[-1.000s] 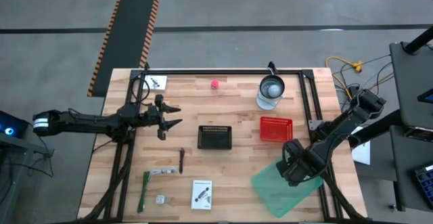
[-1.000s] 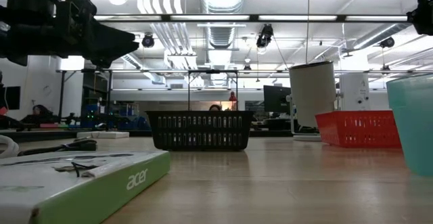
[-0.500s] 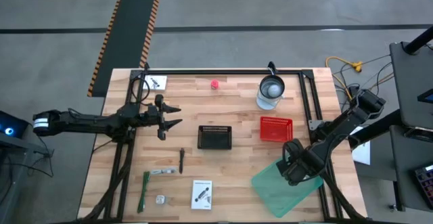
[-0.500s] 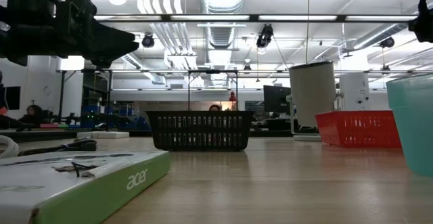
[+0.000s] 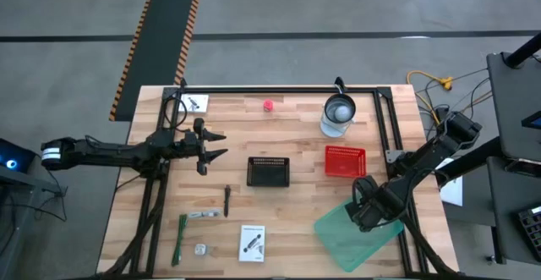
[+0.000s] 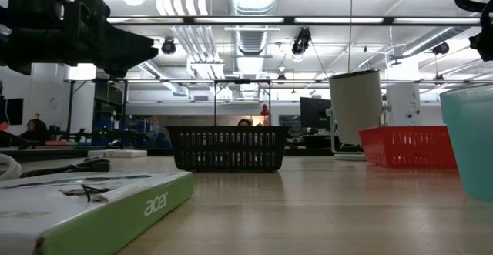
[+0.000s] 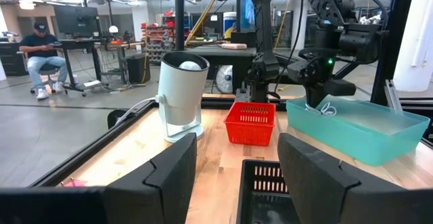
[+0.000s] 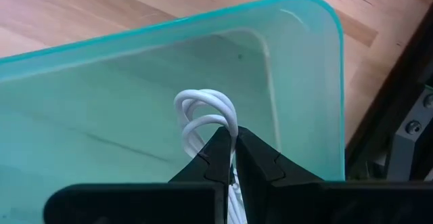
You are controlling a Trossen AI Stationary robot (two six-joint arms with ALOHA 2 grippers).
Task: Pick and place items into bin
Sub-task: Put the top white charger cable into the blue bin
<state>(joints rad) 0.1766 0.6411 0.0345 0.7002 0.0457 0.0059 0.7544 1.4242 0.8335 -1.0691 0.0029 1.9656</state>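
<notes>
Your right gripper is clamped on the coiled white cable directly above the teal bin at the high view's lower right — loops pointing ahead over the bin floor — while the left gripper, jaws apart, waits left of centre.

"acer" on green-edged box

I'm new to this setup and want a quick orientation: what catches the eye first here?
The right gripper, shut on a coiled white cable, hangs over the teal bin at the table's near right corner. The left gripper waits open at the left, beside the black basket at centre.
</notes>
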